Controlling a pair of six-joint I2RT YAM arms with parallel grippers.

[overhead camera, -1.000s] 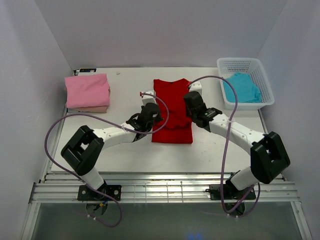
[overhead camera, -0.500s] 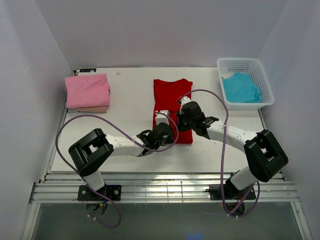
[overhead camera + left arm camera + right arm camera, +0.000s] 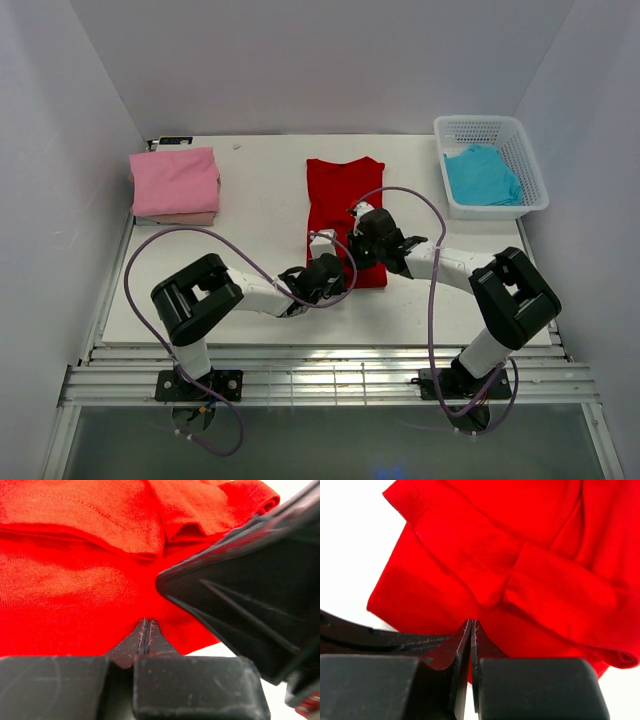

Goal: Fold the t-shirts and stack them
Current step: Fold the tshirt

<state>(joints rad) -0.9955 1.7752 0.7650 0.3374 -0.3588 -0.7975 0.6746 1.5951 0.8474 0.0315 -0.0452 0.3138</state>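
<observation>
The red t-shirt [image 3: 343,195] lies flat mid-table as a long strip, its sleeves folded onto the body [image 3: 150,525] [image 3: 530,575]. Both grippers sit side by side at its near hem. My left gripper [image 3: 330,263] [image 3: 145,621] is shut, tips touching the hem, and no cloth shows between the jaws. My right gripper [image 3: 360,243] [image 3: 471,621] is also shut and rests on the shirt's near end. Its black body fills the right of the left wrist view. A folded pink t-shirt [image 3: 175,180] lies on a beige one [image 3: 182,217] at the back left.
A white lattice basket [image 3: 490,123] stands at the back right with a turquoise t-shirt [image 3: 482,175] in it. The purple cables [image 3: 420,205] of both arms loop over the table. White walls close in the left, back and right sides.
Both arms have come from the shirt's mid-sides down to its near hem and drawn close together. Both grippers, nearly shut before, have closed fully.
</observation>
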